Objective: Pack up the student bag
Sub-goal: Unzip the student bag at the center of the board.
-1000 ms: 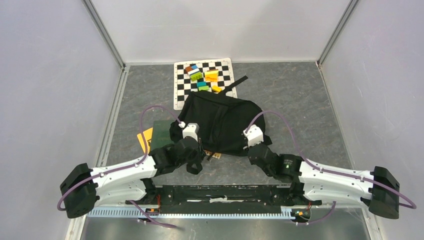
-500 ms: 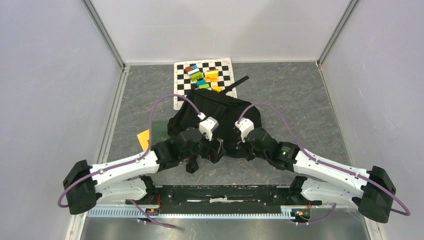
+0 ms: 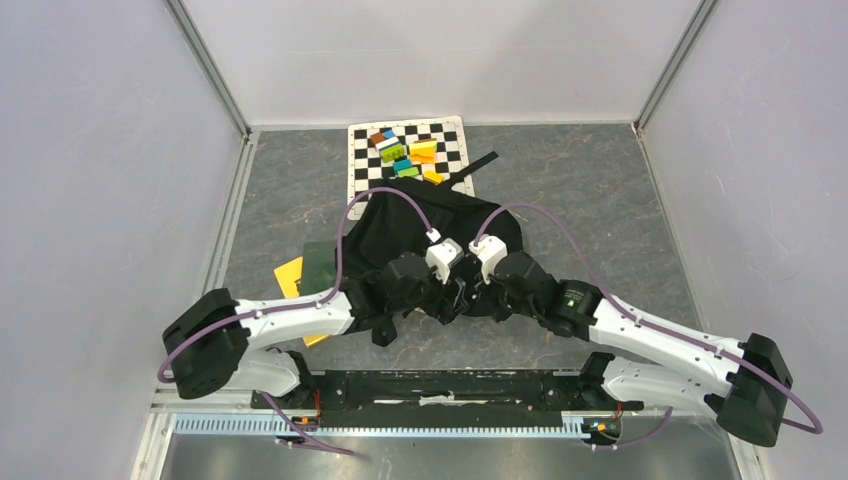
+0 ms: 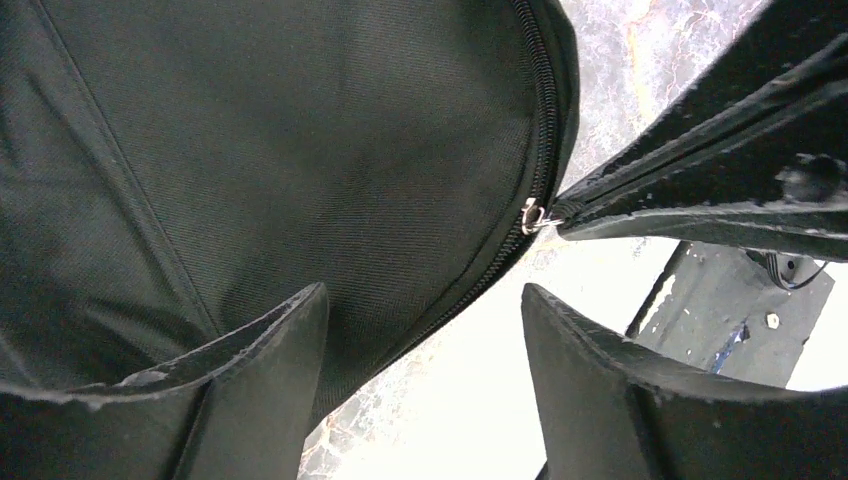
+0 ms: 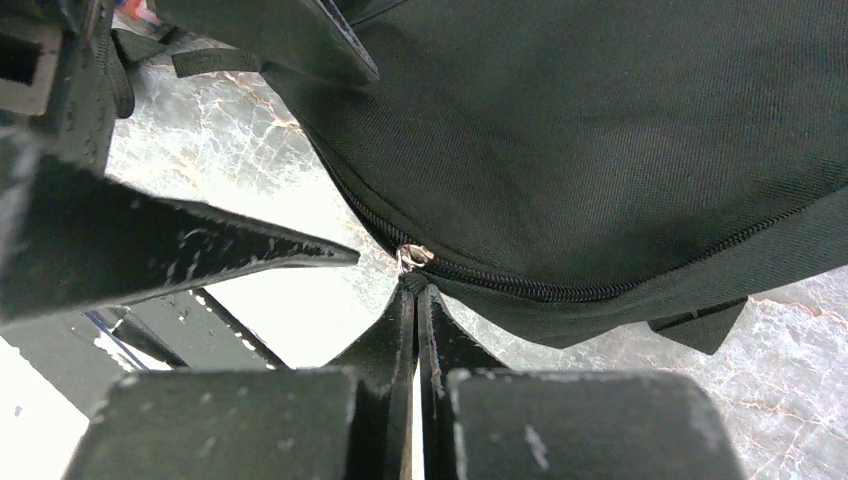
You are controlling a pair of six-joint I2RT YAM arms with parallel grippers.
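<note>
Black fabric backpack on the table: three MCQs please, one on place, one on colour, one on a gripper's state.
1. Where does the black-and-white checkered mat lie relative to the black fabric backpack?
A. beyond it, toward the far wall
B. between it and the arm bases
C. on top of it

2. The flat rectangular book at the backpack's left edge is:
A. red
B. dark green
C. white

3. The left gripper is:
A. open
B. shut on a strap
C. shut on the book

Answers:
1 A, the mat shows past the backpack in the top view.
2 B, its cover is dark green.
3 A, its fingers stand apart in the left wrist view.
</note>
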